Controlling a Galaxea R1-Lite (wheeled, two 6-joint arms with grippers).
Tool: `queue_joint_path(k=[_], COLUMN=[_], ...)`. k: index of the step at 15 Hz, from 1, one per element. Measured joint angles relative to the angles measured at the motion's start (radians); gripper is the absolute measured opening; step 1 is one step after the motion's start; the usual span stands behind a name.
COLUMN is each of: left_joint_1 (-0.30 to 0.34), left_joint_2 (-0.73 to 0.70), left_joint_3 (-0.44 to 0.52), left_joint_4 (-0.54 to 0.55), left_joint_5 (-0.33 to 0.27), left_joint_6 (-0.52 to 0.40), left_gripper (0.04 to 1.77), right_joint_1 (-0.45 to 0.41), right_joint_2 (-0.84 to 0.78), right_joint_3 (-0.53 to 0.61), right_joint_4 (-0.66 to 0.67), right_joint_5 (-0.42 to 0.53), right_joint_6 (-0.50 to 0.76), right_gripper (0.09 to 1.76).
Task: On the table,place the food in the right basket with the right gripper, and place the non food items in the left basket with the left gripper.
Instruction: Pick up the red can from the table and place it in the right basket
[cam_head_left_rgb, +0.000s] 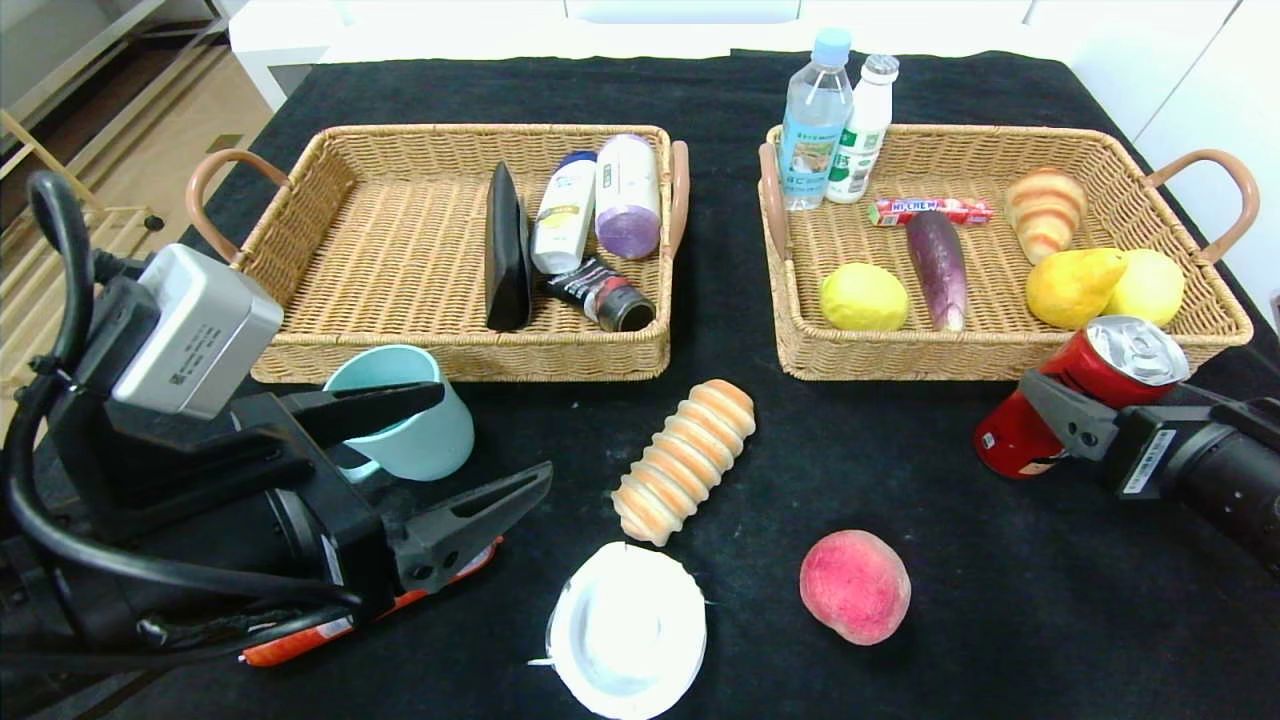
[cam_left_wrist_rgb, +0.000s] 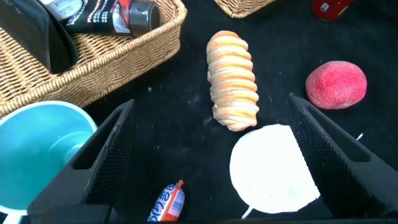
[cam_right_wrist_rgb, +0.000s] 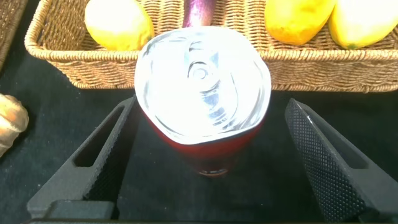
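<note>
Straddling the red soda can (cam_right_wrist_rgb: 202, 112) with wide-open, apparently untouching jaws, the right gripper (cam_right_wrist_rgb: 205, 168) waits; left gripper (cam_left_wrist_rgb: 211, 162) hovers open, empty.

Teal mug (cam_head_left_rgb: 405, 415), red can (cam_head_left_rgb: 1080, 395), pink-red peach (cam_head_left_rgb: 855, 587), tan ridged roll (cam_head_left_rgb: 685, 460)

Bright even overhead light; soft short shadows; glare on can top (cam_right_wrist_rgb: 202, 87); background overexposed.
</note>
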Motion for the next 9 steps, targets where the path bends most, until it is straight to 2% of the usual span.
queue_joint_path(k=[6, 9], left_joint_1=[0.000, 0.000], left_joint_2=[0.002, 0.002], left_joint_3=[0.000, 0.002], left_joint_4=[0.000, 0.000], left_joint_5=[-0.001, -0.001], left_joint_6=[0.002, 0.003], left_gripper=[1.72, 1.72], right_joint_1=[-0.001, -0.001], right_joint_2=[0.010, 0.013], right_joint_3=[-0.011, -0.012], right_joint_4=[0.001, 0.001], right_joint_5=[0.000, 0.000], right_joint_6=[0.000, 0.000], right_gripper=[1.70, 1.24])
